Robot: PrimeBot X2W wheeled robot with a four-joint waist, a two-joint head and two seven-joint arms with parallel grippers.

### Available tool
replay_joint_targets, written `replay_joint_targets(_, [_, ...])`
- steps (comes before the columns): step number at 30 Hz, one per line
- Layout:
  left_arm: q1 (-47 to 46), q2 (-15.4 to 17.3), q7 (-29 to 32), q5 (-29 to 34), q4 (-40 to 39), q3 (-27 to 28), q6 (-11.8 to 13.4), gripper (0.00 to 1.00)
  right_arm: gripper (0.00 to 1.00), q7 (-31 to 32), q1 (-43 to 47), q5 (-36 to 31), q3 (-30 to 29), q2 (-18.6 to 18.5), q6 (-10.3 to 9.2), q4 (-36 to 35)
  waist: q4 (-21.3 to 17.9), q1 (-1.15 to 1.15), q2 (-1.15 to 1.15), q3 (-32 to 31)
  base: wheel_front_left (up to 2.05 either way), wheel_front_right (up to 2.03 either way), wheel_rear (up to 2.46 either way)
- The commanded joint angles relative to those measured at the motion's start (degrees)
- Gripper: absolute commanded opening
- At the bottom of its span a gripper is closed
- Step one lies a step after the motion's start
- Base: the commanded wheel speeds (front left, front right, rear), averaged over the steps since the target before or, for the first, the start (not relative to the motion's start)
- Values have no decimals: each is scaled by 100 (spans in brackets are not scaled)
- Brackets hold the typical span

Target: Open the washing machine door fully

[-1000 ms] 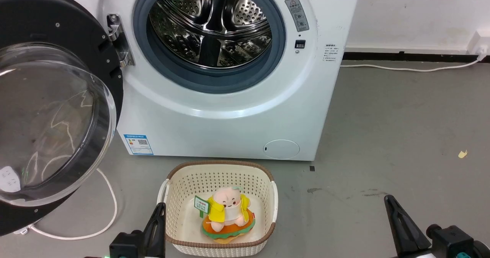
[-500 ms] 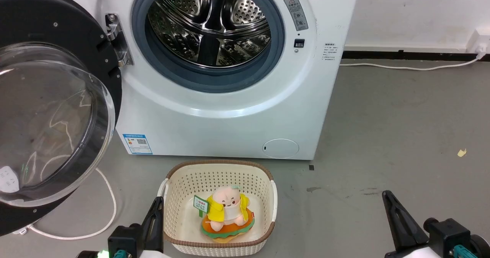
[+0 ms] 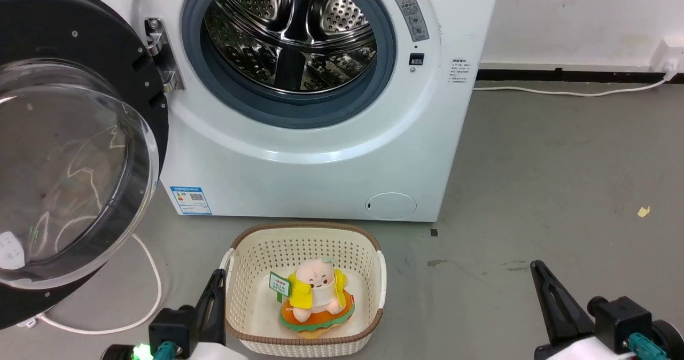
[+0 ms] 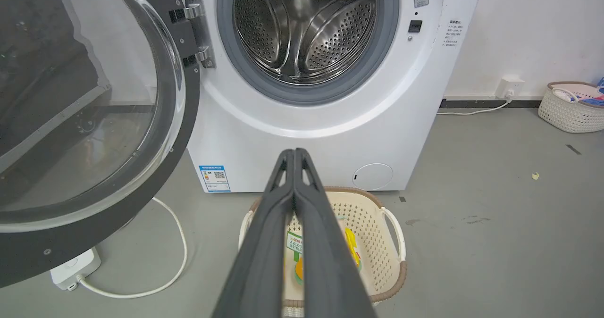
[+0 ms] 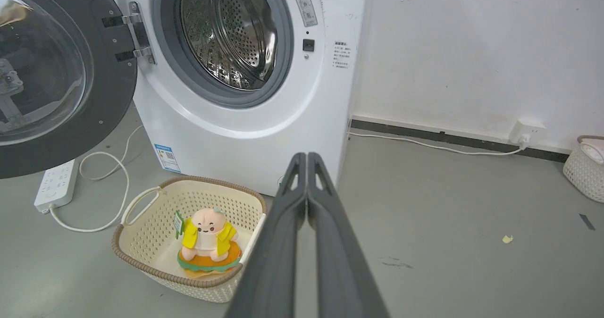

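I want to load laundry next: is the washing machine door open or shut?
Open: the door hangs swung out left on its hinge, steel drum fully exposed.

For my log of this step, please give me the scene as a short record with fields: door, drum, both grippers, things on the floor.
door: washing machine door stands wide open, at the left of the machine, on its hinge
drum: steel, nothing seen inside
left gripper: shut, apart from the door
right gripper: shut, holding nothing
floor: basket with plush toy, before the machine

A plush toy (image 3: pixel 316 295) sits inside the cream basket (image 3: pixel 320 247).
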Motion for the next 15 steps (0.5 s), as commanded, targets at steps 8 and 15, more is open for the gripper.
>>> replay_joint_targets(8, [-145, -62, 112, 115, -56, 115, -86, 0, 0, 95, -155, -43, 24, 16, 3, 19, -9, 0, 0, 10, 0, 0, 0])
replay_joint_targets(15, [-183, -102, 188, 185, -85, 190, -128, 0, 0, 166, -205, -58, 38, 18, 3, 24, -18, 0, 0, 19, 0, 0, 0])
